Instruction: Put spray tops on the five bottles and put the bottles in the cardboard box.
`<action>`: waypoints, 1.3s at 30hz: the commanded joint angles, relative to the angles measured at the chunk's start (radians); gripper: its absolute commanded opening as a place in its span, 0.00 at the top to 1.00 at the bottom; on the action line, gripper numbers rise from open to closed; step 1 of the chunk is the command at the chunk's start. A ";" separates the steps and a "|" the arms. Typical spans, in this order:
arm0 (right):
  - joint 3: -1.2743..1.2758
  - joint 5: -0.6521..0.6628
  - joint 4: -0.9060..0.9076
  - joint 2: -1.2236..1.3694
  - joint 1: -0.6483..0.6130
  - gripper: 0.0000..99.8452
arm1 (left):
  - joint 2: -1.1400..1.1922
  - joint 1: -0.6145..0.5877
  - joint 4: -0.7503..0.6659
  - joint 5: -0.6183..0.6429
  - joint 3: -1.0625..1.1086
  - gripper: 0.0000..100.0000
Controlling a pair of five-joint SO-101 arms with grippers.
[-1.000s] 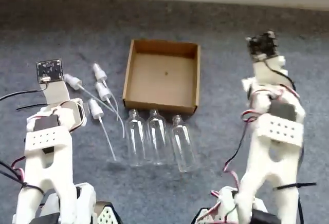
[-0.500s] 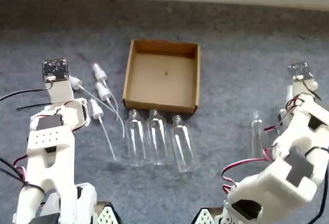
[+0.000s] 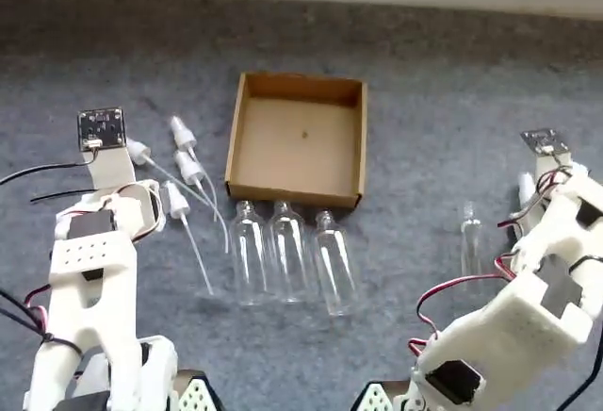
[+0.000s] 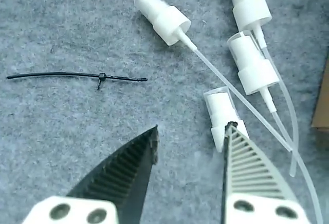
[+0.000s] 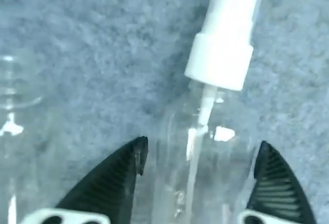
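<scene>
Having swung away from the box (image 3: 294, 191), the right gripper (image 5: 200, 149) now hangs open astride a capped bottle (image 5: 223, 54), seemingly ready to grasp it.

The right pincer (image 5: 200, 151) has swung from beside the box (image 3: 297, 138) far out rightward, now straddling a capped bottle (image 5: 218, 131).
</scene>
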 commanded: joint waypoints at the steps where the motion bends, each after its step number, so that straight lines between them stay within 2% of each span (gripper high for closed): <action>1: -0.153 0.008 0.176 -0.007 -0.008 0.71 | -0.027 0.021 -0.014 0.002 -0.005 0.80; 6: -0.263 0.006 0.286 -0.005 -0.048 0.71 | -0.027 0.021 -0.014 0.002 -0.005 0.80; 12: -0.286 -0.049 0.282 -0.001 -0.079 0.71 | -0.027 0.021 -0.014 0.002 -0.005 0.80; 35: -0.282 -0.049 0.234 0.001 -0.059 0.71 | -0.027 0.021 -0.014 0.002 -0.005 0.80; 39: -0.289 -0.049 0.239 0.067 -0.050 0.71 | -0.027 0.021 -0.014 0.002 -0.005 0.80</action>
